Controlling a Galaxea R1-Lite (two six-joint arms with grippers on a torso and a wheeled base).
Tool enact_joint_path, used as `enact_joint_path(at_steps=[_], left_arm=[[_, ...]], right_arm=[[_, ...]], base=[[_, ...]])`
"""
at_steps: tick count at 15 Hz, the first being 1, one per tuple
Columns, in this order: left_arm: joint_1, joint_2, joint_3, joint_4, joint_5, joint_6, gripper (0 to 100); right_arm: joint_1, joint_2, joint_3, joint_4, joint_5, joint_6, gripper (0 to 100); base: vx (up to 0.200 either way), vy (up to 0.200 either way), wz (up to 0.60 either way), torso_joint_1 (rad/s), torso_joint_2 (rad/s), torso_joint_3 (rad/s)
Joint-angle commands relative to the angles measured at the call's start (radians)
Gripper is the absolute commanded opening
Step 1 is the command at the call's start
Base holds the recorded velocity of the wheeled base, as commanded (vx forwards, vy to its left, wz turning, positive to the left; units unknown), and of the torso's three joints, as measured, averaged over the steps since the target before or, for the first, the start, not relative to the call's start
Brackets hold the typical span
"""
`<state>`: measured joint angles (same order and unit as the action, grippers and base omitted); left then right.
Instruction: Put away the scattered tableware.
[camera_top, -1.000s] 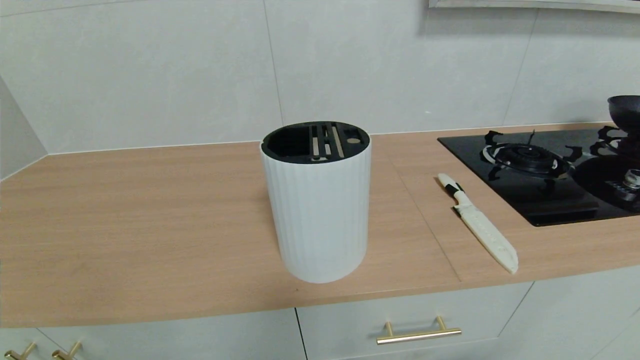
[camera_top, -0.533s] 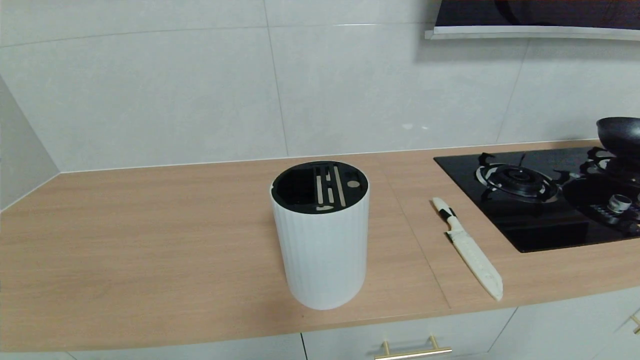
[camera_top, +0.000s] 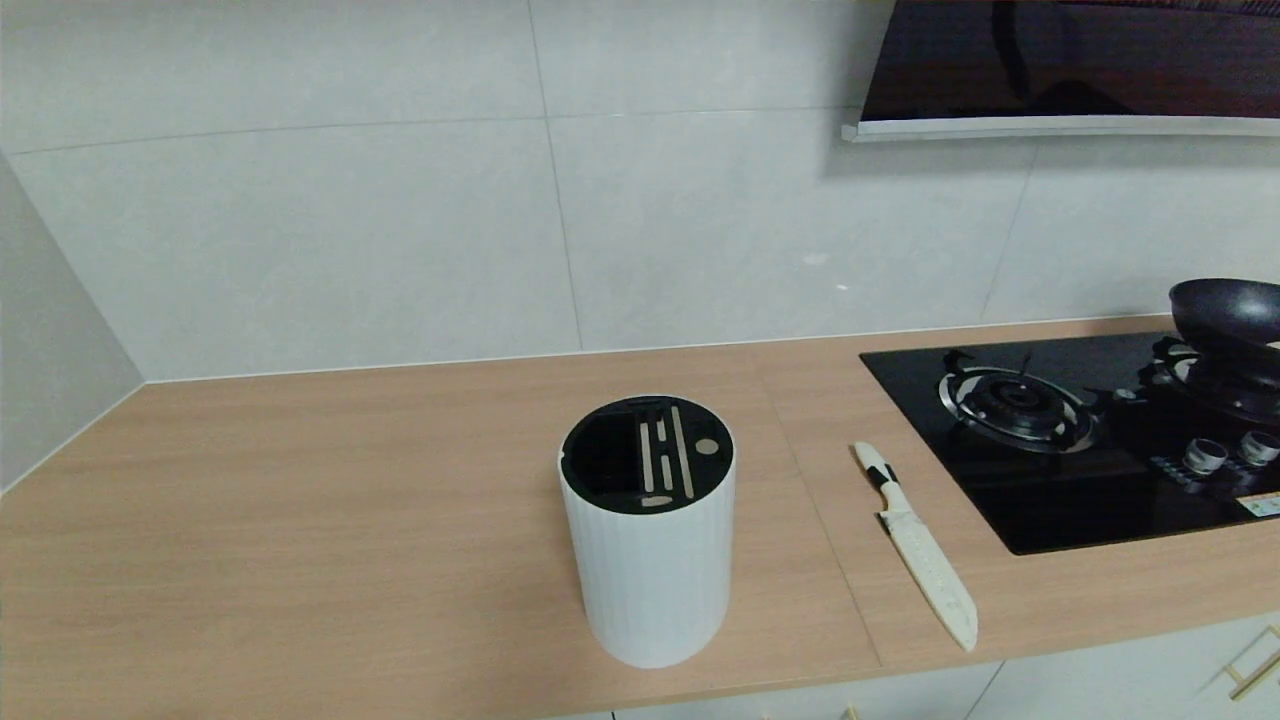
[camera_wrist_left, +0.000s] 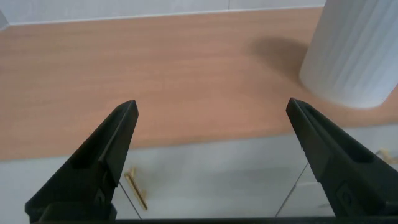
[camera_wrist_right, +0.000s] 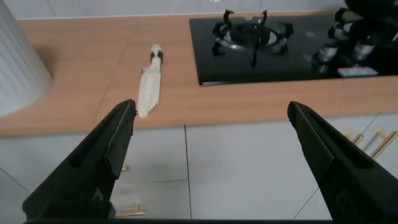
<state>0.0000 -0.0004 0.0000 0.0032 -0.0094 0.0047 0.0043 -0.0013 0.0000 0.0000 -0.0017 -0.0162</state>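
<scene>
We see the knife (camera_top: 915, 545) right of the white holder (camera_top: 648, 540); left gripper (camera_wrist_left: 211, 109) and right gripper (camera_wrist_right: 211, 109) both gape, released.

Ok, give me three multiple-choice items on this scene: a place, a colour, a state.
1. Where is the knife? A on the counter between holder and hob; B in the holder; C on the hob.
2. The holder's wall is: A black; B white; C wooden.
3. The right gripper is: A shut on the knife; B shut, empty; C open, empty.
Answers: 1 A, it lies flat on the wood beside the hob. 2 B, ribbed white under a black slotted top. 3 C, its fingers stand wide apart with nothing between.
</scene>
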Motion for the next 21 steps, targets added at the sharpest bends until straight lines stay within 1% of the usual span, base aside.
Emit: enact_joint_path(at_steps=[1,6,18,19,20,21], left_arm=[[0.000,0.000,0.000,0.000,0.000,0.000,100],[-0.002,0.000,0.000,0.000,0.000,0.000,100],[0.000,0.000,0.000,0.000,0.000,0.000,100],[-0.002,0.000,0.000,0.000,0.000,0.001,100],[0.000,0.000,0.000,0.000,0.000,0.000,100],[-0.002,0.000,0.000,0.000,0.000,0.001,100]], right_arm=[[0.000,0.001,0.000,0.000,0.000,-0.001,100],[0.000,0.001,0.000,-0.002,-0.001,0.001,100],[0.000,0.001,0.000,-0.002,0.005,-0.005,100],[0.000,0.001,-0.018,-0.032,0.005,0.001,100],[0.000,0.001,-0.091,-0.067,0.014,0.015,100],[0.003,0.026,-0.141,-0.043,0.043,0.024,100]], base=[[0.000,0.000,0.00,0.276,-0.61,-0.320],[0.000,0.000,0.00,0.222,-0.46,-0.238],[0.000,0.000,0.00,0.008,-0.01,-0.008],[0.000,0.000,0.00,0.000,0.00,0.000],[0.000,0.000,0.00,0.000,0.00,0.000],[0.000,0.000,0.00,0.000,0.00,0.000]])
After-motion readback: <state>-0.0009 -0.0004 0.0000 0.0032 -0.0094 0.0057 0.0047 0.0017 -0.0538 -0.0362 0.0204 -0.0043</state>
